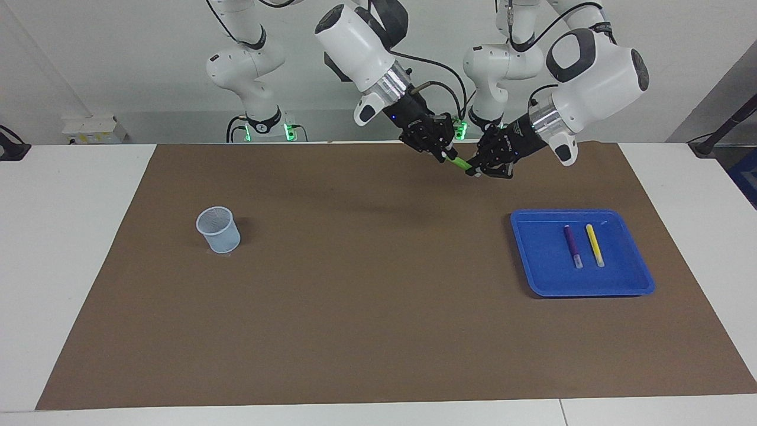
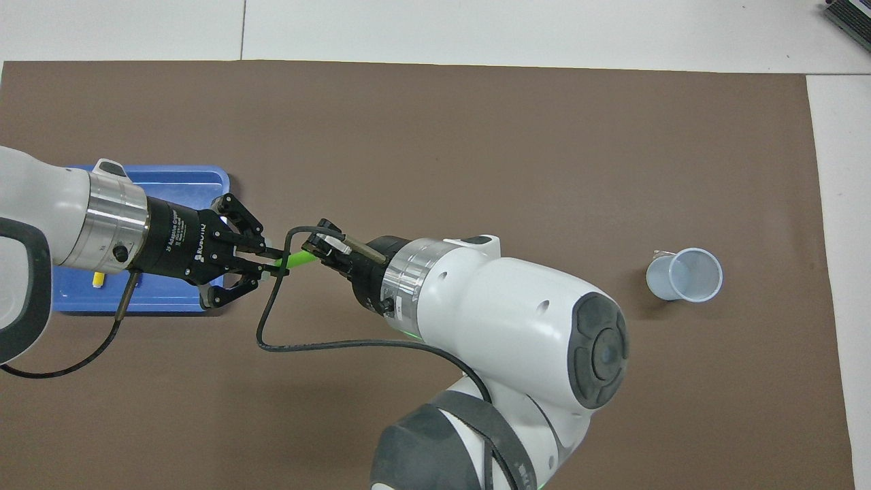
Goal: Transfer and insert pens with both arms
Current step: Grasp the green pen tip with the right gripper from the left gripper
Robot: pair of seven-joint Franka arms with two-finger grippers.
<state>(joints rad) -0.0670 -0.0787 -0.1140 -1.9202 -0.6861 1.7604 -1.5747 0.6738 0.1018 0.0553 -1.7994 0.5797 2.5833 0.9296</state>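
A green pen (image 1: 459, 163) (image 2: 297, 258) hangs in the air over the brown mat, between my two grippers, beside the tray. My left gripper (image 1: 475, 171) (image 2: 271, 263) is shut on one end of it. My right gripper (image 1: 445, 155) (image 2: 318, 248) is closed on the other end, the whitish-capped one. A purple pen (image 1: 572, 244) and a yellow pen (image 1: 594, 244) lie side by side in the blue tray (image 1: 535, 266). In the overhead view the left arm hides most of the tray (image 2: 184, 178); only the yellow pen's tip (image 2: 99, 279) shows there.
A pale blue cup (image 1: 219, 229) (image 2: 684, 273) stands upright on the brown mat (image 1: 366, 307) toward the right arm's end of the table. A black cable (image 2: 272, 340) loops from the right wrist over the mat.
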